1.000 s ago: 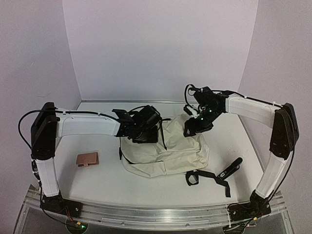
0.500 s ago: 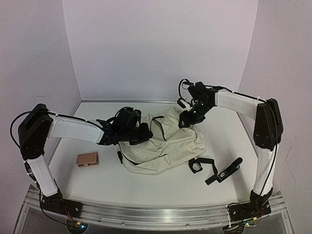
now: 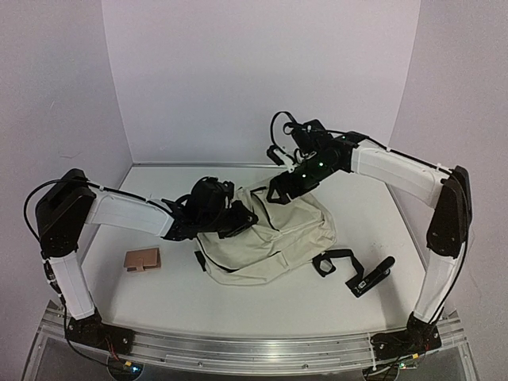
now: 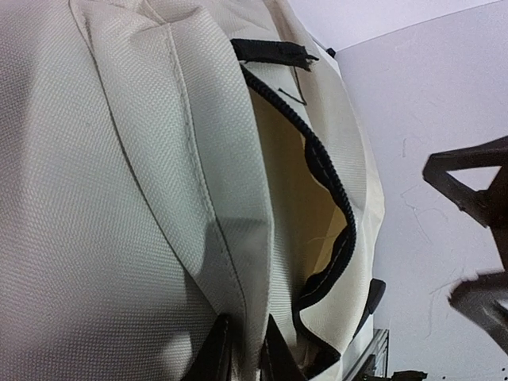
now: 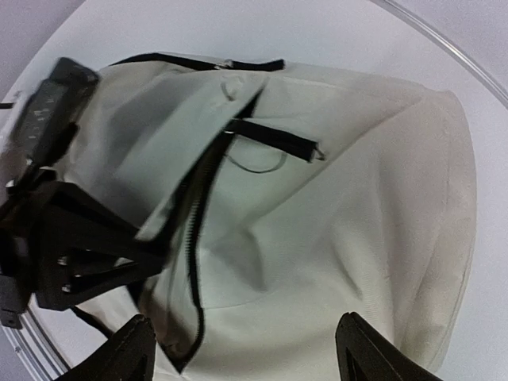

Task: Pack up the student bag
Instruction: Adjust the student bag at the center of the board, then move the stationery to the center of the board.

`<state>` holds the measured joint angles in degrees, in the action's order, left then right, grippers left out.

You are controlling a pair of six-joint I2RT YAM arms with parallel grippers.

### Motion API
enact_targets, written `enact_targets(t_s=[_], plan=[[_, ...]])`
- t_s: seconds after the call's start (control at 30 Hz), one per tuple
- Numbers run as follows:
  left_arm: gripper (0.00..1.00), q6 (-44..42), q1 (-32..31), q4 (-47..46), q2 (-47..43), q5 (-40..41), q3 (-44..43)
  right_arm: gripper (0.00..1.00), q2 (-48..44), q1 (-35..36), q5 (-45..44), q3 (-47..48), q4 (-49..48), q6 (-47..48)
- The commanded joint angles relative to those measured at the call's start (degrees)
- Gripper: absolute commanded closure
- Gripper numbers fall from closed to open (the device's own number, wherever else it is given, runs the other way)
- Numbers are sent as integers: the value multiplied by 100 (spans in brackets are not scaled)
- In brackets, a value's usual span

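Observation:
The student bag, cream fabric with black zippers, lies in the middle of the table. Its zipped mouth gapes partly open, with yellowish lining inside. My left gripper is at the bag's left upper edge, shut on a fold of its fabric; the cloth runs up between the two dark fingers. My right gripper hovers over the bag's far top edge, and its jaws stand wide apart above the cream cloth with nothing between them. The zipper runs down the left of that view.
A small brown wallet-like item lies on the table left of the bag. A slim black object lies to the right, beside the bag's black straps. White walls close the back and sides.
My right gripper has swung left along the bag's far edge and opened wider. The left gripper has closed on the bag's fabric, and the bag has shifted and bunched with it.

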<state>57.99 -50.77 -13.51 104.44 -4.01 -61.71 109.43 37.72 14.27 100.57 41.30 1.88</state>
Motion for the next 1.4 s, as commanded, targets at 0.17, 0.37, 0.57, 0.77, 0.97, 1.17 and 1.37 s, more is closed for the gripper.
enact_targets(t_s=[0.17, 0.37, 0.57, 0.77, 0.97, 1.17, 1.37], plan=[[60, 715, 161, 1010, -108, 345, 495, 4, -1115, -202, -246, -594, 471, 677], [37, -287, -15, 1051, -399, 279, 238, 2, -1950, -874, -93, -1335, 1180, 1298], [21, -1640, -273, 1691, -859, 245, -193, 2, -2758, -1382, -275, -2155, 2042, 2336], [15, -2255, -328, 2004, -1147, -124, -300, 6, -3154, -1891, -406, -2915, 3008, 4199], [6, -2232, -329, 1807, -1419, -454, -122, 10, -3267, -1896, -987, -3752, 2896, 5717], [0, -2203, -332, 1684, -1508, -648, -43, 11, -3076, -1895, -1101, -4210, 2294, 6345], [0, -2198, -331, 1671, -1577, -641, -30, 8, -3058, -1897, -1151, -4788, 1489, 7128]])
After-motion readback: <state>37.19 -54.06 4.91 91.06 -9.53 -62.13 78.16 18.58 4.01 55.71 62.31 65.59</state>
